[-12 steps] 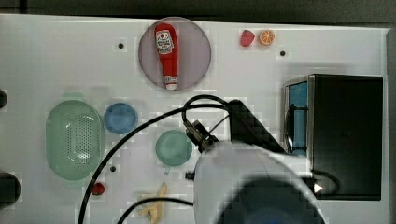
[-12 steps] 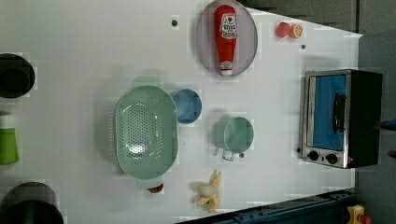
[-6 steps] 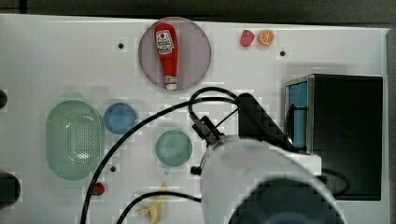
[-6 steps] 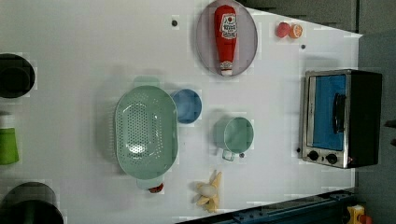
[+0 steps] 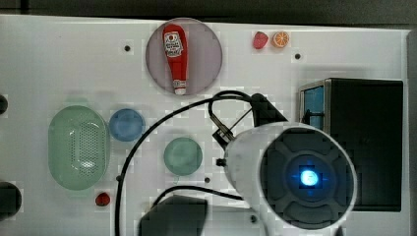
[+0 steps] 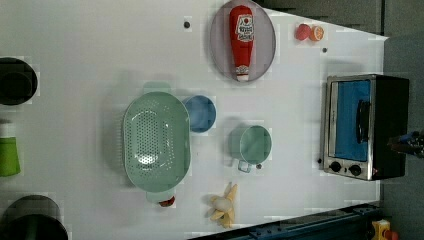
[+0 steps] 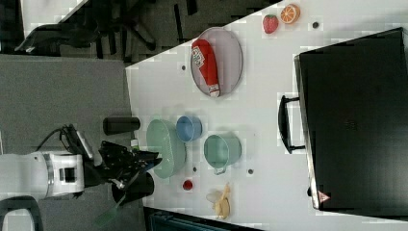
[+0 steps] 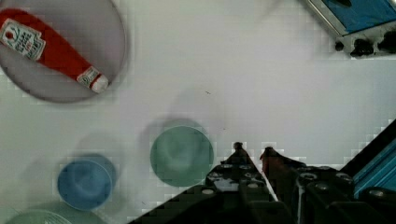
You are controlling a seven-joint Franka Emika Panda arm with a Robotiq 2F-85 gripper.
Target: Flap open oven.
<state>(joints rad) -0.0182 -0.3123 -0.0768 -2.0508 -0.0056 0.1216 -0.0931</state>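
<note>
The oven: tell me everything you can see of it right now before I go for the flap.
The oven is a boxy toaster oven with a black top, a silver metal front frame and a blue flap door that is shut. A dark bar handle crosses the door, and two black knobs sit on the frame beside it. It stands on the white table at the left view's right. Nothing touches it.

Top view straight down over the table (image 5: 59,64); left view overhead too, wider; right view angled from behind the oven (image 7: 356,120); wrist view close above. All share the oven.
</note>
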